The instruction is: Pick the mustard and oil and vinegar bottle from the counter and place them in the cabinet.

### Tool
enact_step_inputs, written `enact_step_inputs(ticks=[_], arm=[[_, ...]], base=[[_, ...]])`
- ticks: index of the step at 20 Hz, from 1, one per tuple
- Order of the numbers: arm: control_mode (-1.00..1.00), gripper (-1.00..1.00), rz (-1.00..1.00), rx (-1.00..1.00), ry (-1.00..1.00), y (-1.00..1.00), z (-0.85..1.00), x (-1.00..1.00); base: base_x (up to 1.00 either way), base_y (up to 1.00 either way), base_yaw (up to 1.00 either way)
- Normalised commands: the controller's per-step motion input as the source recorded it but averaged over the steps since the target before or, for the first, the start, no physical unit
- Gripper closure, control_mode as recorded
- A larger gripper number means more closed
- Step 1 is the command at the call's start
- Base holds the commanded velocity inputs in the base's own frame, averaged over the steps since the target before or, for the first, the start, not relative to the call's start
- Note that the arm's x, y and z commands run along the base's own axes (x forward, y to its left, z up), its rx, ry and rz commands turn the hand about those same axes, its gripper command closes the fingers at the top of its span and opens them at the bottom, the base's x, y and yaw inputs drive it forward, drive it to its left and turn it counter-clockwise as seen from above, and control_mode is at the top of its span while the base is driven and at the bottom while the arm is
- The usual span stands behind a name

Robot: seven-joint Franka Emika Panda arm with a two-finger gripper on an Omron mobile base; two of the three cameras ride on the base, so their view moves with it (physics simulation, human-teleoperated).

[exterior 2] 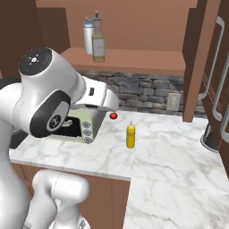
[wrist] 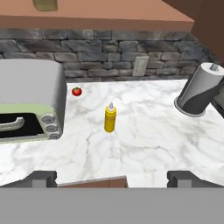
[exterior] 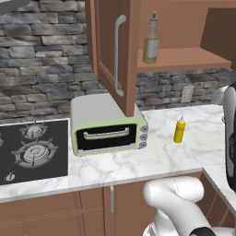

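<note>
The mustard [wrist: 110, 118] stands upright on the counter [wrist: 144, 144], between the toaster oven [wrist: 30, 103] and the paper towel roll [wrist: 199, 89], with a small tomato [wrist: 77, 91] behind it near the wall. The oil and vinegar bottle [exterior: 151, 39] is on the cabinet [exterior: 184, 57] shelf. My gripper [wrist: 111, 178] hangs back over the counter's edge — jaws spread wide, holding nothing.

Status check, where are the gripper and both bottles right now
Gripper open, empty. Oil and vinegar bottle on cabinet shelf. Mustard upright on counter, path clear.
</note>
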Motion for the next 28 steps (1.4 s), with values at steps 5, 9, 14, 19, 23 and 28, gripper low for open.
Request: enact_step_inputs(ticks=[5, 9, 14, 19, 23, 28], arm=[[-1.0, -1.0, -0.03, 0.02, 0.02, 0.04, -0.38, 0.02], [-1.0, -1.0, -0.05, 0.0, 0.06, 0.06, -0.17, 0.01], [-1.0, -1.0, -0.01, 0.01, 0.01, 0.05, -0.16, 0.08], [-1.0, -1.0, 0.0, 0.05, 0.03, 0.0, -0.21, 0.15], [-1.0, -1.0, 0.0, 0.01, 0.01, 0.01, -0.27, 0.24], [-1.0, -1.0, 0.0, 0.0, 0.0, 0.0, -0.28, 0.28]], base=[[0.0, 0.0, 0.0], [0.0, 0.0, 0.0], [0.0, 0.0, 0.0], [0.0, 0.0, 0.0], [0.0, 0.0, 0.0], [0.0, 0.0, 0.0]])
